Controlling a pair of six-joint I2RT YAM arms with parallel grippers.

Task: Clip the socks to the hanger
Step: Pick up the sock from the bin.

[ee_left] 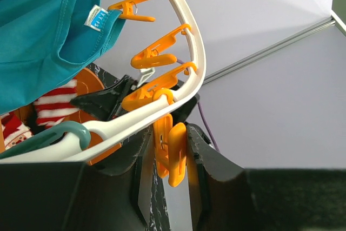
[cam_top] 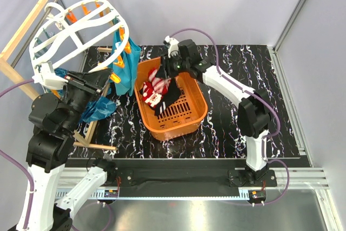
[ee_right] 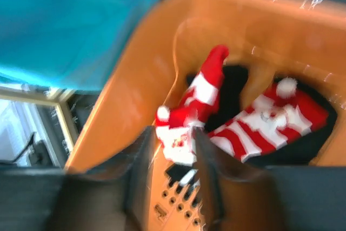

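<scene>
The white oval hanger (cam_top: 81, 31) tilts up at the far left, with orange pegs along its rim (ee_left: 189, 31). My left gripper (ee_left: 170, 155) is shut on one hanging orange peg (ee_left: 175, 160) under that rim. Two red-and-white striped socks (cam_top: 157, 87) with black parts lie in the orange basket. My right gripper (ee_right: 172, 144) reaches into the basket with its jaws apart. The Santa-faced end of one sock (ee_right: 203, 93) lies beyond its fingers. The other sock (ee_right: 270, 120) lies to the right. This view is blurred.
The orange basket (cam_top: 189, 125) stands mid-table on the black marbled top. Teal-blue cloths (cam_top: 125, 63) hang from the hanger, right next to the basket's left wall. A wooden pole frame (cam_top: 32, 20) stands behind and under the hanger at the left.
</scene>
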